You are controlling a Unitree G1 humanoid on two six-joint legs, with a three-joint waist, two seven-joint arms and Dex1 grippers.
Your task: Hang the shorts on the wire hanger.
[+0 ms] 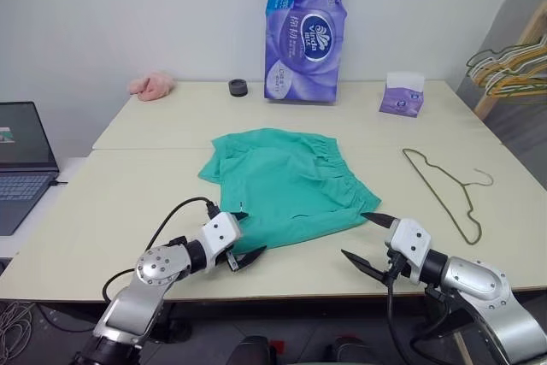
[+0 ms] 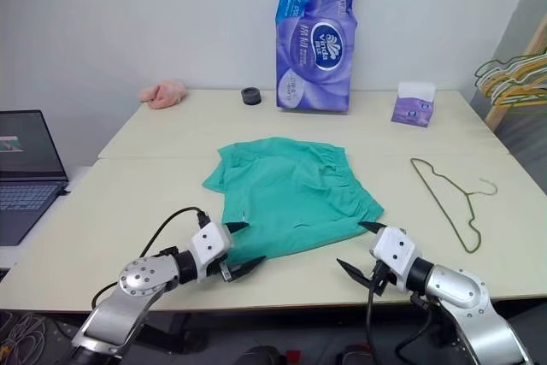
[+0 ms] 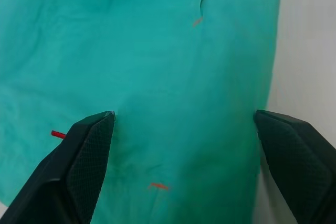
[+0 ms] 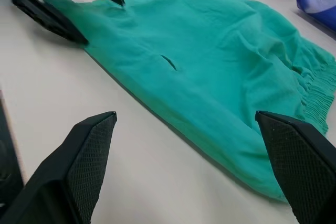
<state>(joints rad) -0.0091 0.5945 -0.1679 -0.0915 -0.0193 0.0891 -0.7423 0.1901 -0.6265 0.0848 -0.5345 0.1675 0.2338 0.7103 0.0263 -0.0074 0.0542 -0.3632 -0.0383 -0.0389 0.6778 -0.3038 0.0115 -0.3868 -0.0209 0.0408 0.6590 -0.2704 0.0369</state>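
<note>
Shorts [image 1: 286, 187] lie flat mid-frame on table [image 1: 154, 130], apparently spread for pickup. Wire hanger [image 1: 444, 190] lies apart, right of frame. Left gripper [image 1: 242, 239] and right gripper [image 1: 366, 238], both spread and holding nothing, flank the near hem, probably for a two-point grasp.

Soft matt cloth shorts [image 1: 286, 181]

Both arms low and angled inward, left gripper [image 1: 242, 237] and right gripper [image 1: 363, 238] with fingers spread wide, empty.
</note>
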